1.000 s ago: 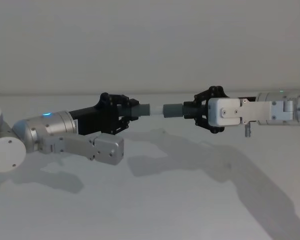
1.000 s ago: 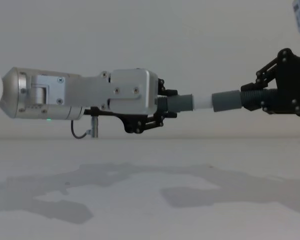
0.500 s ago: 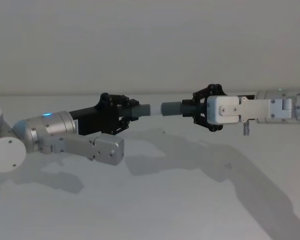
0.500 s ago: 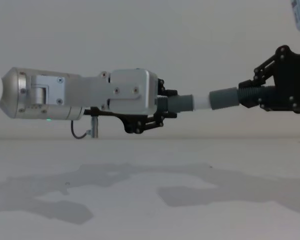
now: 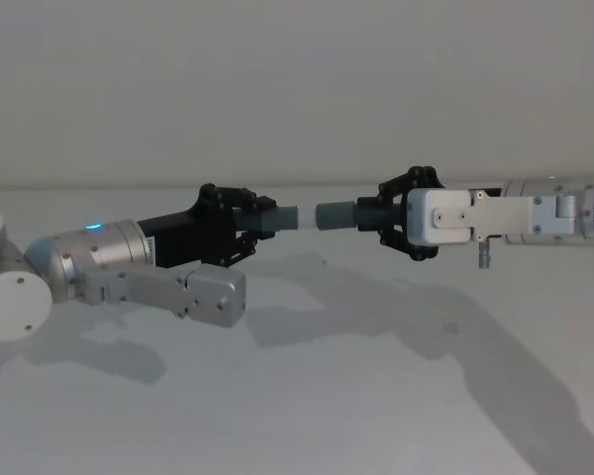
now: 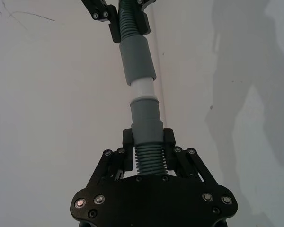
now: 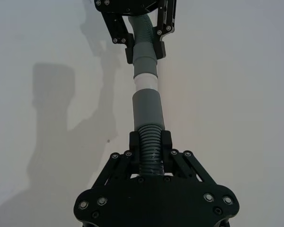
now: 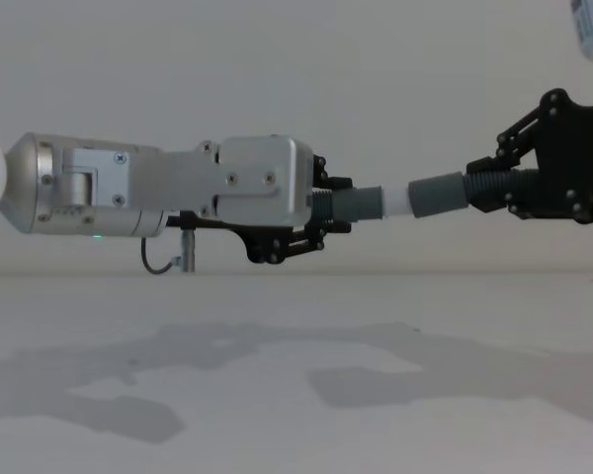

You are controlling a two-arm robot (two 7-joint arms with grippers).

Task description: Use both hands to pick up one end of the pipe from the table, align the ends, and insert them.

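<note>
My left tool (image 5: 240,230) grips the ribbed part of one pipe piece (image 5: 282,217), and my right tool (image 5: 401,213) grips the other pipe piece (image 5: 339,214). Both pieces are held in the air above the surface (image 5: 337,396). The whitish plug tip (image 6: 142,88) sits partly inside the grey socket mouth (image 6: 138,60).
</note>
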